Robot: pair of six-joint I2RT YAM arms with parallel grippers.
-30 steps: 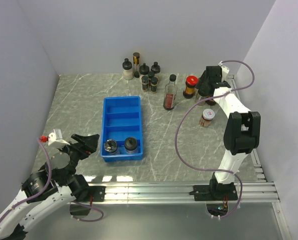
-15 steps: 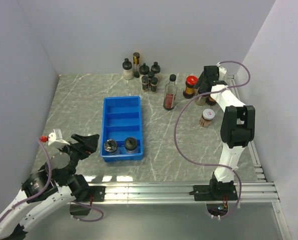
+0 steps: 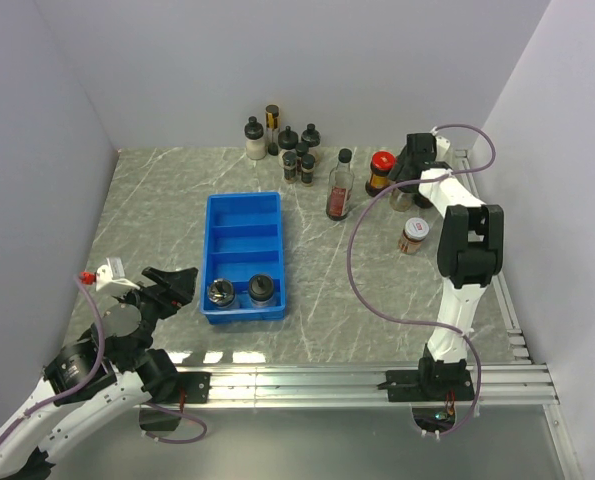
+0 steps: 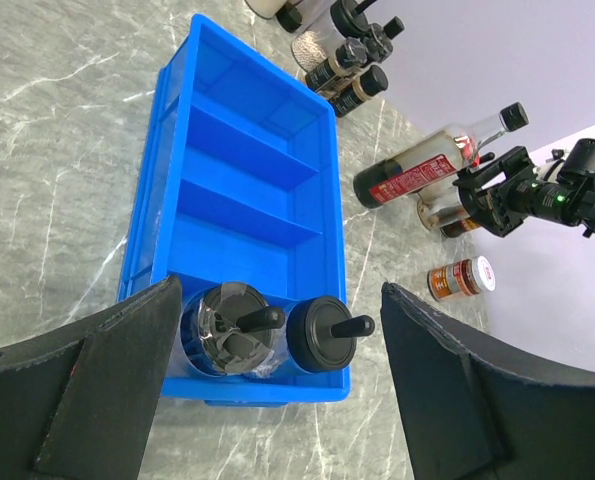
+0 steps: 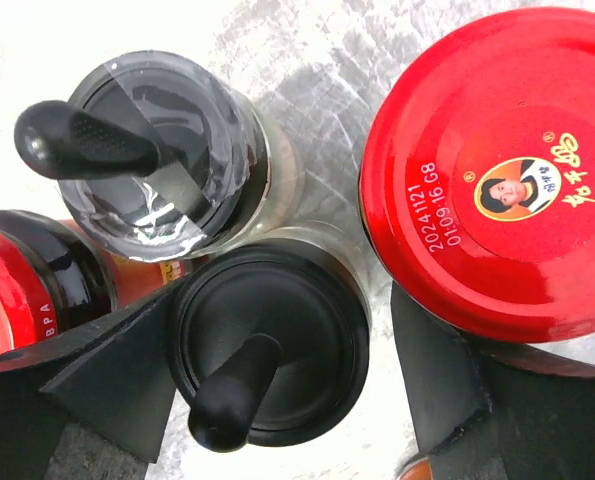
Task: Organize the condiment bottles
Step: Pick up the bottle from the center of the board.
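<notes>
My right gripper [image 3: 407, 183] hangs over the jars at the back right. In the right wrist view it [image 5: 277, 370] is open, its jaws straddling a black-capped glass jar [image 5: 267, 340]; the left finger [image 5: 107, 370] touches the jar, the right finger [image 5: 447, 380] stands just off it. A jar with a taped cap [image 5: 167, 150] and a red-capped jar [image 5: 497, 170] crowd against it. The blue tray [image 3: 242, 215] holds two black-capped jars [image 3: 221, 292] [image 3: 261, 289] in its near compartment. My left gripper [image 3: 169, 287] is open and empty, left of the tray's near end.
A cluster of black-capped bottles [image 3: 287, 145] stands at the back wall. A tall sauce bottle [image 3: 339, 187] and the red-capped jar [image 3: 380, 172] stand left of my right gripper. A small white-capped jar [image 3: 414, 235] sits nearer. A metal rail runs along the right edge.
My right arm has swung a little left and toward the back, bringing its wrist closer in over the jars beside the red-capped one. The left arm has not moved.
</notes>
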